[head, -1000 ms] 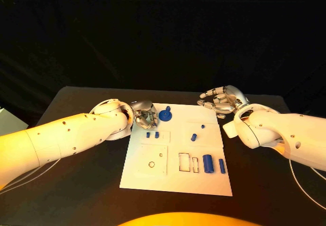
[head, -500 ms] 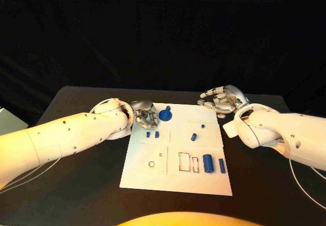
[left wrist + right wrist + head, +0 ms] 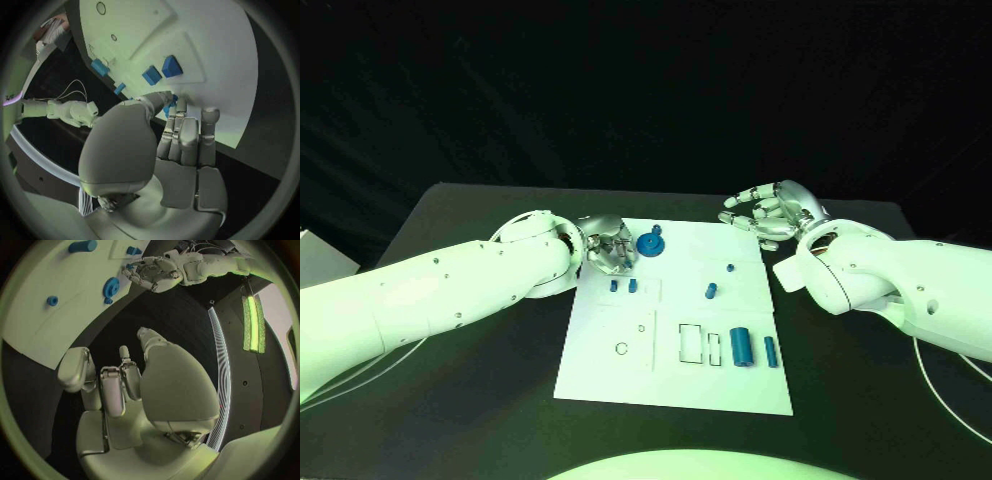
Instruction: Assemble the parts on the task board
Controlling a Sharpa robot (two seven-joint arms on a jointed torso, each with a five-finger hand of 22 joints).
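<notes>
Two silver hands sit at the far end of the white task board (image 3: 678, 330), which lies in the middle of the black counter (image 3: 473, 380). The left hand (image 3: 607, 247) hangs over the board's far left corner with its fingers (image 3: 187, 131) bunched close together and pointing down at the plate. In the left wrist view a bit of blue shows right at the fingertips, but I cannot tell whether the hand pinches it or merely touches it. Just to the right of that hand stands a blue round part (image 3: 651, 245) with a knob on top.

The right hand (image 3: 769, 215) is raised just off the board's far right corner, palm turned down and inward, fingers loosely curled and apart, with nothing in it; the right wrist view shows the same empty palm (image 3: 115, 405).

Several more blue parts lie on the board. Two small blocks (image 3: 623, 286) lie side by side near the left hand, a short peg (image 3: 711, 291) sits near the middle, and a tiny stud (image 3: 730, 268) sits just beyond it. At the right, nearer the robot, a thick cylinder (image 3: 741, 347) and a thin pin (image 3: 770, 351) lie side by side, just right of two dark-edged rectangular slots (image 3: 698, 343). A small ring outline (image 3: 620, 349) marks the left panel.
</notes>
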